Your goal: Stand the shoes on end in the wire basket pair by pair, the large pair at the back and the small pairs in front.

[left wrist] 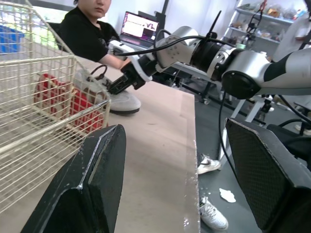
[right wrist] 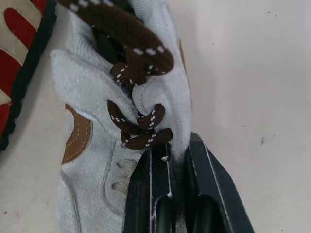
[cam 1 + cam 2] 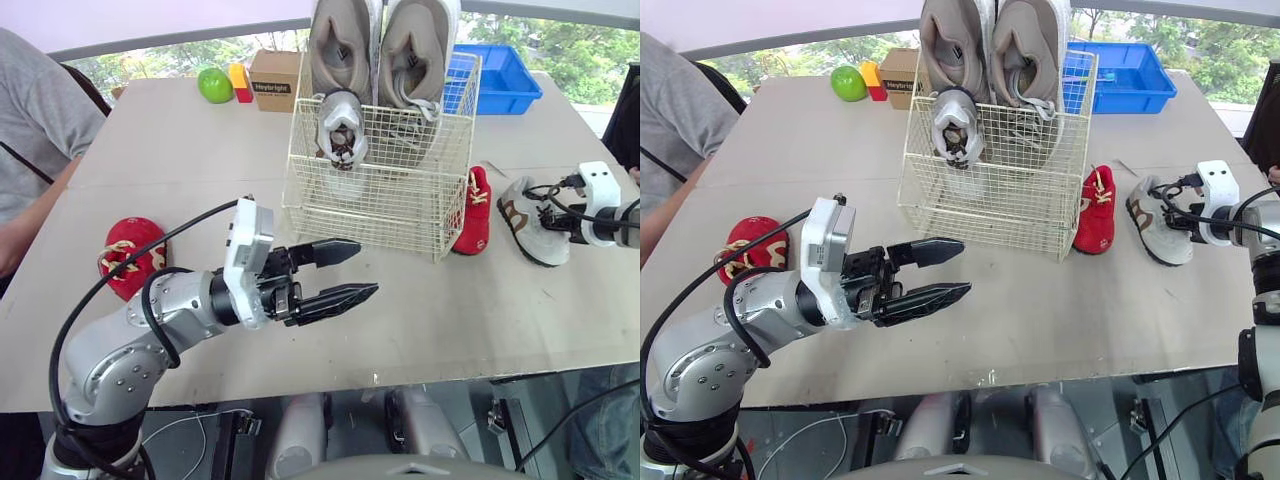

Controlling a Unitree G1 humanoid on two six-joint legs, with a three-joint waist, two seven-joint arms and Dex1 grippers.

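Sneaker [image 2: 92, 165], grey with brown laces, sits pinched in right tool [image 2: 170, 154].

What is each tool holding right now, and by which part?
Right tool is shut on the grey shoe, pinching its upper's edge beside the laces. Left tool is open, holding nothing.

the silver left arm [image 3: 175, 305] shows small screws [image 3: 127, 382], a looping black cable [image 3: 100, 287], a white wrist block [image 3: 247, 262] and a black, wedge-fingered left pincer [image 3: 366, 269].
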